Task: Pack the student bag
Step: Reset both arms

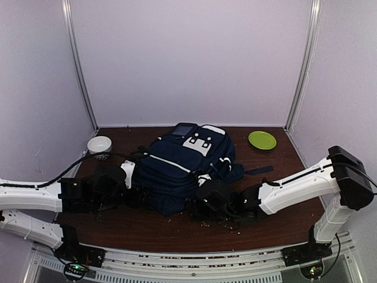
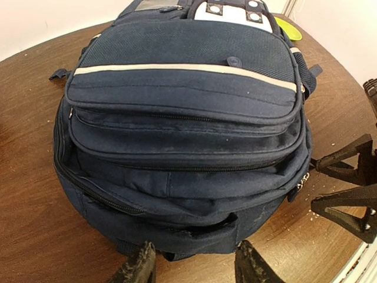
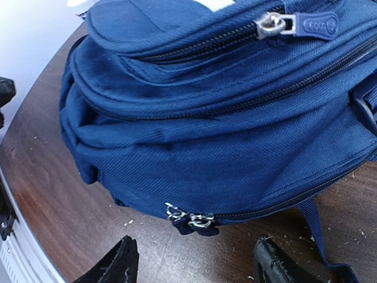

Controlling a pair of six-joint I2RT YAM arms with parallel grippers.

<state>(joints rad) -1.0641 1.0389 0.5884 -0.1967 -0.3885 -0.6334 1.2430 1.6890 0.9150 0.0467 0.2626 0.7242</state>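
Right wrist view: the student bag [image 3: 206,147] looks soft, floppy (probably bulky); best pinched at the zipper pulls [image 3: 191,219]. Both the right gripper [image 3: 197,265] and left gripper [image 2: 194,268] stand wide, empty.

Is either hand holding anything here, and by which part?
Nothing is held. The left hand and the right hand are both open, facing the student bag.
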